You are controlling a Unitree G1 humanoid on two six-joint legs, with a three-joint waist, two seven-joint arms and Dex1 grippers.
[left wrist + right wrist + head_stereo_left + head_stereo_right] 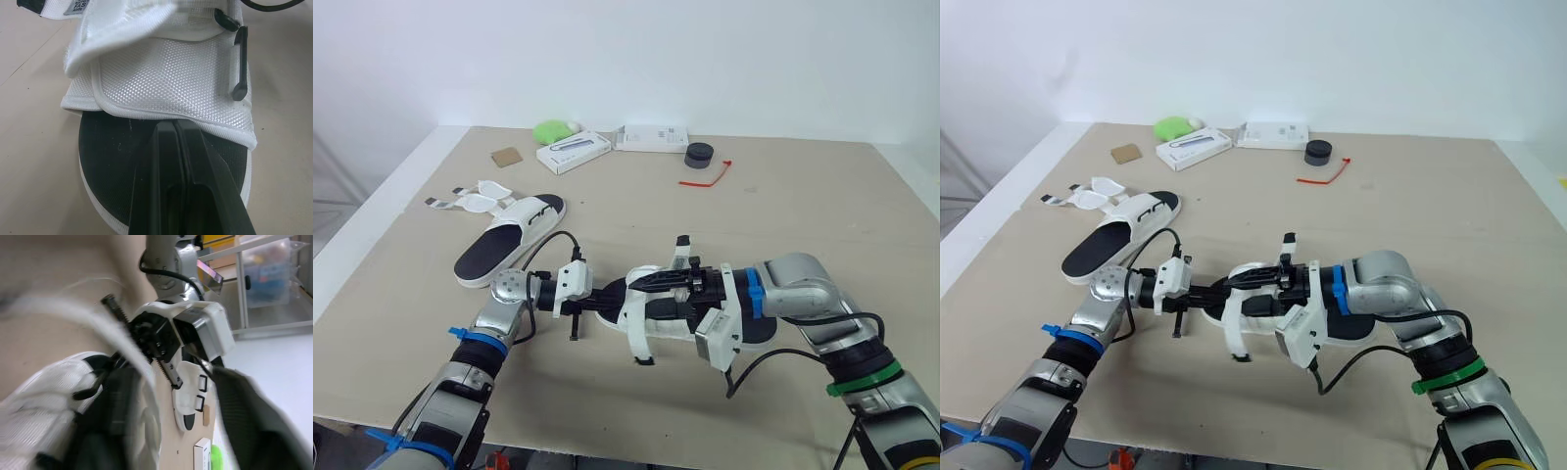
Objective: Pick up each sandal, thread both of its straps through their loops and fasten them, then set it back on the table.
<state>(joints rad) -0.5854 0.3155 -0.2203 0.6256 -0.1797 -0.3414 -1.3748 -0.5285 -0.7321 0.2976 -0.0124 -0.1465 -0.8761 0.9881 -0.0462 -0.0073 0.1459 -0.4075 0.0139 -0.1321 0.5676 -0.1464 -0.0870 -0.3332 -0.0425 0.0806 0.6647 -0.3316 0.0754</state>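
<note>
One white sandal with a black footbed (512,238) lies at the left of the table (822,225), its two straps (475,196) spread open. The second sandal (651,315) lies at the front middle between my grippers. My left gripper (607,295) is shut, its fingers (171,161) resting over the black footbed with the tips at the edge of the white mesh strap (166,78). From the right, my right gripper (656,284) reaches over this sandal's straps. Its fingers (244,421) are partly open, with a blurred white strap (146,396) looped by one of them.
Along the back of the table are a brown card (507,156), a green lump (553,130), two white boxes (574,152) (651,137), a black round puck (700,154) and a red tie (710,174). The table's left edge runs close to the first sandal.
</note>
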